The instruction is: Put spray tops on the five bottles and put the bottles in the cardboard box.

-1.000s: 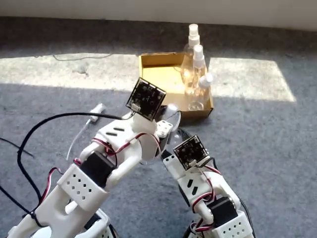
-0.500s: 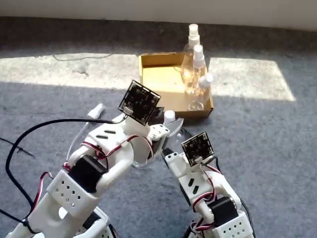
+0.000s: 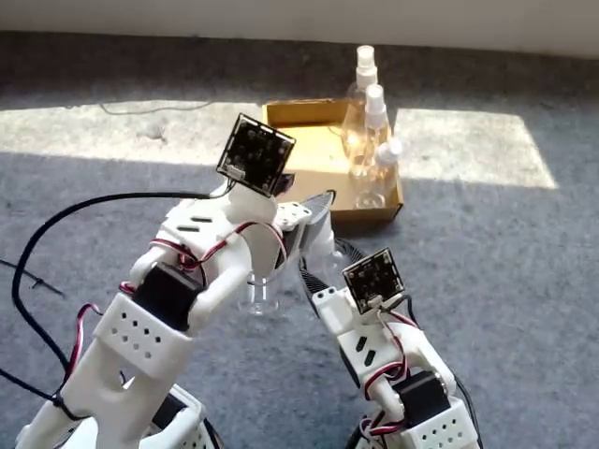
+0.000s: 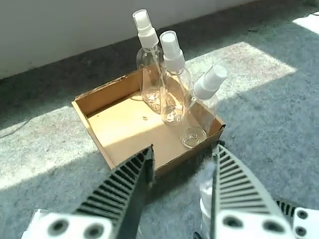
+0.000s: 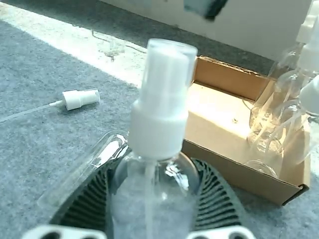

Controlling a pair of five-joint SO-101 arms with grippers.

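My right gripper [image 5: 155, 201] is shut on a clear bottle [image 5: 152, 199] that carries a white spray top [image 5: 162, 112]. It holds the bottle upright a short way in front of the cardboard box [image 5: 224, 79]. My left gripper [image 4: 184, 149] is open just above this bottle, whose top [image 4: 206, 193] shows beside one finger [image 4: 234, 191]. In the high view the left gripper [image 3: 314, 217] hangs between the right arm [image 3: 372, 278] and the box [image 3: 281, 114]. Three topped bottles [image 3: 372, 140] [image 4: 167, 74] stand along the box's right side.
A loose spray top [image 5: 79, 98] with its tube lies on the grey carpet. A clear bottle [image 3: 260, 297] with no top that I can see stands by the left arm; it also appears as a clear shape [image 5: 82, 172]. Black cables [image 3: 56, 253] trail on the left.
My left arm has lifted and drawn back from the held bottle, and its camera board now sits higher. The clear bottle beside it has come into sight. The right arm has barely moved.
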